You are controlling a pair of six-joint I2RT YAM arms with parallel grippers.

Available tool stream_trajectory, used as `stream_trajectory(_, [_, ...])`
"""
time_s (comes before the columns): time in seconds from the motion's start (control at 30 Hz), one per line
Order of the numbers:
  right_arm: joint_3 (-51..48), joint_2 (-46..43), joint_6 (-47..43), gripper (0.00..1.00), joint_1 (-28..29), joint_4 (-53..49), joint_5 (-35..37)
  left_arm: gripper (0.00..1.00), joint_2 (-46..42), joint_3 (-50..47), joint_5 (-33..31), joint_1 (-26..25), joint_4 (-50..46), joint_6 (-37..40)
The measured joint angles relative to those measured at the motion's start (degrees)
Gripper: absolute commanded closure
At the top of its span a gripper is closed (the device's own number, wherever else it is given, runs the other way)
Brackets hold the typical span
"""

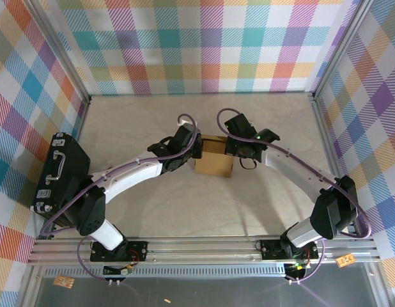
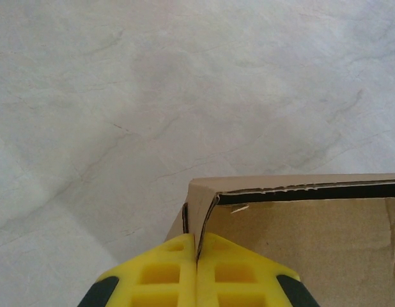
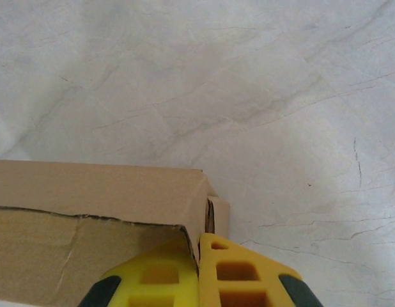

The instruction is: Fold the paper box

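Observation:
The brown cardboard paper box [image 1: 215,162] stands part-folded in the middle of the table, between the two arms. My left gripper [image 1: 196,151] is at its left side. In the left wrist view the yellow fingers [image 2: 165,272] are shut on the thin left wall of the paper box [image 2: 312,243]. My right gripper [image 1: 231,148] is at its right side. In the right wrist view the yellow fingers [image 3: 242,275] pinch the right wall of the paper box [image 3: 101,192], whose top edge is open.
A black hard case [image 1: 60,173] with a handle leans at the left edge of the table [image 1: 204,211]. Checked walls stand on three sides. An aluminium rail [image 1: 204,246] runs along the front by the arm bases.

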Motion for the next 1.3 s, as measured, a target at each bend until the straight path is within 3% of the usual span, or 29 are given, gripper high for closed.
stream_trajectory(0.3, [2.6, -3.4, -1.9, 0.6, -0.4, -6.9, -1.0, 1.0, 0.0, -0.2, -1.5, -0.5, -0.2, 0.4])
stream_trajectory(0.57, [3.2, -8.2, -2.5, 0.6, -1.6, -6.7, -4.3, 1.0, 0.2, -0.4, -3.7, -0.6, -0.7, 0.4])
stream_trajectory(0.77, [3.3, -7.6, -4.2, 0.64, -1.6, -6.2, -5.7, 1.0, 0.2, -0.5, -5.1, -0.6, -1.2, 0.4])
stream_trajectory(1.0, [3.3, -4.7, -6.7, 0.62, -1.6, -5.2, -8.4, 1.0, 0.7, 0.2, -5.9, -1.3, -1.6, 0.5])
stream_trajectory(1.17, [3.2, -5.2, -7.0, 0.58, -1.4, -4.5, -8.5, 0.99, 1.4, 1.8, -6.5, -2.4, -3.2, 1.3])
stream_trajectory(1.3, [3.1, -5.9, -7.0, 0.62, -1.4, -4.5, -6.5, 0.99, 2.3, 3.3, -7.0, -3.3, -4.4, 1.4])
